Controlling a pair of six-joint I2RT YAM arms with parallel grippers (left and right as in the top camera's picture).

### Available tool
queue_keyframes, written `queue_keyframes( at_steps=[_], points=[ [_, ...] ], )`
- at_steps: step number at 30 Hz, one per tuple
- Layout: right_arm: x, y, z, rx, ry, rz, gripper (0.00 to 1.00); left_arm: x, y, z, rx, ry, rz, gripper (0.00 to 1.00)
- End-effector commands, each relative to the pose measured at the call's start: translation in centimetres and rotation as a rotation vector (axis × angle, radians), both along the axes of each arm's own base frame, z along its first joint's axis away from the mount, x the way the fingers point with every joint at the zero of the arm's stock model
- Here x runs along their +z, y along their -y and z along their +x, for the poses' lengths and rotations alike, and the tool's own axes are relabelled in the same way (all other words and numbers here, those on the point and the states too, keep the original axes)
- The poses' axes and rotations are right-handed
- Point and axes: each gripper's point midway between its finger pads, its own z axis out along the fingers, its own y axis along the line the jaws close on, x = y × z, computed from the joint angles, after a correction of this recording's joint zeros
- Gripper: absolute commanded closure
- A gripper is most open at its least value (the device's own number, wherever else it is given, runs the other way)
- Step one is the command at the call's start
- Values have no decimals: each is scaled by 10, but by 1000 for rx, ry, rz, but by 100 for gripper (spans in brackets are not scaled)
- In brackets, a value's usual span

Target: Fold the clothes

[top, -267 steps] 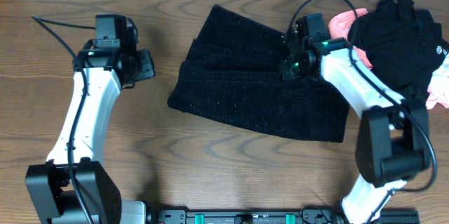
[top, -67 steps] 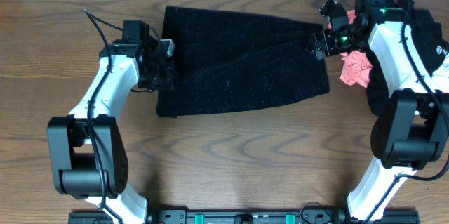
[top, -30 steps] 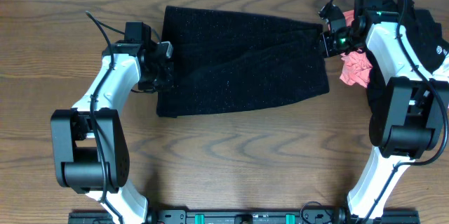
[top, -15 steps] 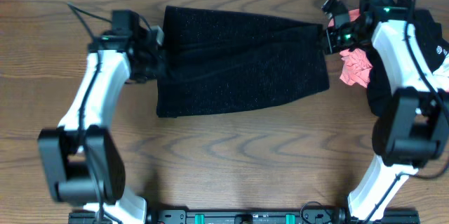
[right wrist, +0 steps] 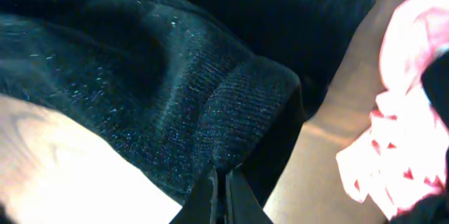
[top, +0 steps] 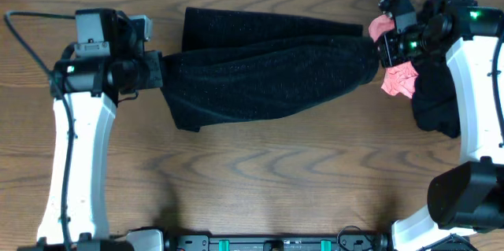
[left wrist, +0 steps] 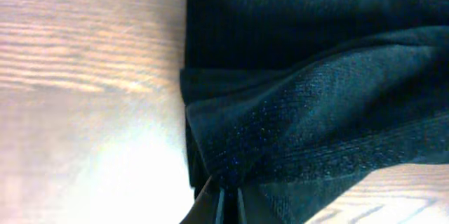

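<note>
Wooden surface (top: 260, 180); overhead, black clothes (top: 268, 78) span my left gripper (top: 160, 70) and right gripper (top: 378, 46), both clamped on them; wrist views reveal glitter.

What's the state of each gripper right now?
Left gripper: shut on the black knit garment.
Right gripper: shut on the same garment's other end.

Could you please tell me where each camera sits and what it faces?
Overhead: above table, facing down; left arm, right arm, left gripper and right gripper holding a black fuzzy knit garment.
Left wrist: on left arm, facing garment's gathered edge; own fingertips.
Right wrist: on right arm, facing garment hem, crumpled pink cloth; own fingertips.
Shared: the garment.
</note>
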Motion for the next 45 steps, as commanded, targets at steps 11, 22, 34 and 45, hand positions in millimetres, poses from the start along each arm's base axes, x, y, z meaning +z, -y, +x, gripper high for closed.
queue_keyframes(
  at_steps=[11,22,34,45],
  points=[
    [76,17,-63,-129,88,-50,99,54,-15,-47,78,110,73,94],
    [75,11,-115,-143,-53,-36,99,76,-14,-83,93,157,86,94],
    [60,14,-107,-197,-84,-27,99,67,-9,-64,87,146,64,94],
    [-10,34,-90,-296,-151,-98,99,15,6,7,31,65,61,94]
  ],
)
